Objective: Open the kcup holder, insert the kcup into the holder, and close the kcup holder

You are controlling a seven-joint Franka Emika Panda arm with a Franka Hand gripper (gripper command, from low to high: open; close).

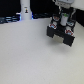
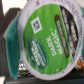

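The jaws [image 1: 61, 25] held the kcup [image 2: 47, 37] clamped, its green lid filling the wrist view, just above the black kcup holder [image 1: 61, 36] on the pale bench [image 1: 25, 55].

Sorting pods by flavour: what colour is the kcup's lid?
Green with white lettering, on the small round foil-topped kcup; clearest in the wrist view.

1 arm comes down from the top of the exterior view, wrist vertical, gripper [image 1: 59, 26] pointing down, fingers closed around the kcup [image 2: 47, 37].
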